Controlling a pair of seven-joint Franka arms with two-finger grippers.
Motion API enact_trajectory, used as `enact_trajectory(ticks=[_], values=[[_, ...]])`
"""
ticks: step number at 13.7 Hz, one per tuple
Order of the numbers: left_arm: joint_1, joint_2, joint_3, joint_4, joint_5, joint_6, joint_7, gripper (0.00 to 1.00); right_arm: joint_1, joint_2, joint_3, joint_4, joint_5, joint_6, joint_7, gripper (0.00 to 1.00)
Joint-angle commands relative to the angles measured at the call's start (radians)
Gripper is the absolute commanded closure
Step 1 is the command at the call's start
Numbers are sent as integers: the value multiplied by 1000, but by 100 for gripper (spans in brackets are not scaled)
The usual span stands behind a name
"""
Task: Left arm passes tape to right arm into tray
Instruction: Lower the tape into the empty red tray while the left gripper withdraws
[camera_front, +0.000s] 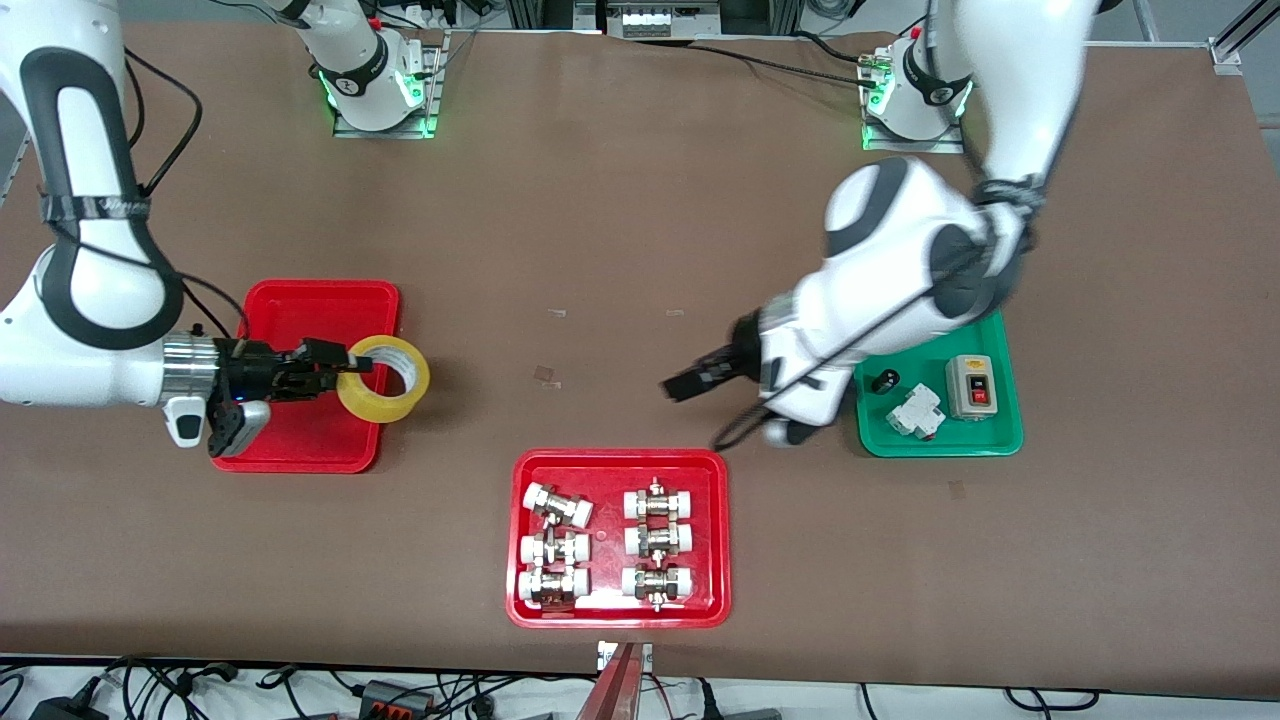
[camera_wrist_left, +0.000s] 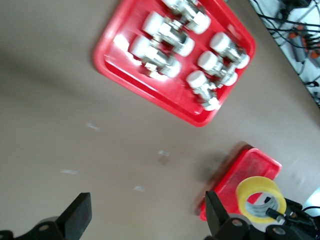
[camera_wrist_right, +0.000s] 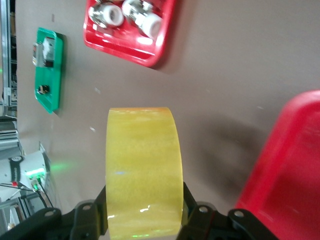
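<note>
The yellowish tape roll (camera_front: 385, 378) is gripped by my right gripper (camera_front: 350, 365), whose fingers are shut on the roll's wall. It hangs over the rim of the plain red tray (camera_front: 320, 300), on the side toward the table's middle. In the right wrist view the tape (camera_wrist_right: 144, 165) sits between the black fingers of the right gripper (camera_wrist_right: 144, 200), with the tray (camera_wrist_right: 290, 175) beside it. My left gripper (camera_front: 683, 385) is open and empty over bare table between the fittings tray and the green tray. The left wrist view shows the left gripper (camera_wrist_left: 147, 215) spread wide, with the tape (camera_wrist_left: 246, 192) and the tray (camera_wrist_left: 250, 165) farther off.
A red tray of metal pipe fittings (camera_front: 520, 470) lies near the front edge and shows in the left wrist view (camera_wrist_left: 107, 50). A green tray (camera_front: 1000, 440) with a switch box and small parts lies toward the left arm's end, under the left arm's wrist.
</note>
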Motion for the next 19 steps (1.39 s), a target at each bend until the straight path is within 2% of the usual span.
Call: enact_trajectory(ticks=[1,3,5,7,8,9,10,11,15,17,19], values=[[41,-53,7,21,46,-176,24,0,-77,50,19,6,-46,-18,-109,100],[72,-56,7,121,187,-353,53,0,-132,84,19,6,-69,-20,-191,100],[119,-59,10,161,220,-498,206,0,-166,113,19,6,-123,-18,-232,100],[197,-76,13,166,241,-585,344,0,-191,148,19,6,-126,-12,-288,96],[219,-96,13,166,317,-605,439,0,-192,157,19,6,-128,-11,-295,84],[230,-106,13,164,393,-625,546,0,-191,157,19,6,-135,-9,-295,54],[235,-111,15,166,457,-636,663,0,-188,156,17,8,-169,-3,-295,10],[242,-113,16,166,503,-636,737,0,-183,153,19,8,-216,21,-297,0],[371,-139,7,154,510,-636,849,0,-133,105,20,14,-383,73,-296,0],[385,-209,6,41,508,-620,853,0,-97,70,20,12,-483,96,-271,0],[385,-304,6,-114,508,-510,851,0,-57,29,19,14,-567,98,-207,0]])
